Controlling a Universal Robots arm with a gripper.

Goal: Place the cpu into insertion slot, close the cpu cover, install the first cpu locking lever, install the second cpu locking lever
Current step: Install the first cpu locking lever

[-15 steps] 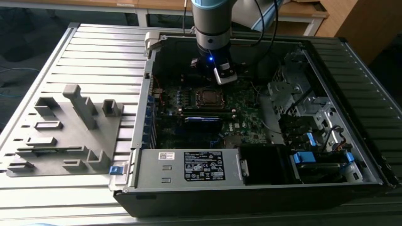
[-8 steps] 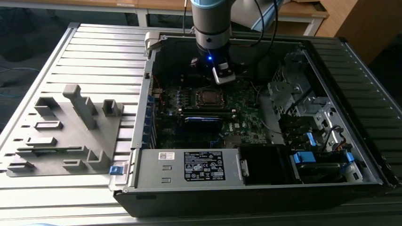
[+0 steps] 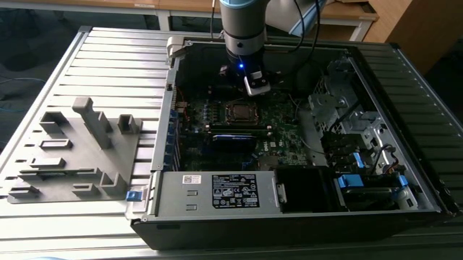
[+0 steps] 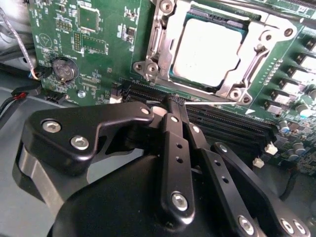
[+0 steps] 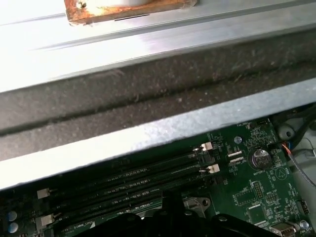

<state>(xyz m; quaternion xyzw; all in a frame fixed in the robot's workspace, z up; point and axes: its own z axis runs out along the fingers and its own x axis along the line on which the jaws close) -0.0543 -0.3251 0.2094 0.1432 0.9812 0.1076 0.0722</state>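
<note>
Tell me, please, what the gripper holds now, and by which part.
Cannot be told: the gripper is shut beside a thin locking lever, the grip itself hidden.

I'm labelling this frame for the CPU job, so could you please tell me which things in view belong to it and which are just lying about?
Part of the job:
the cpu
the cpu cover, framing it
the gripper, shut, close beside them

Just lying about:
coin battery
memory slots
grey fixture tray
power supply
</note>
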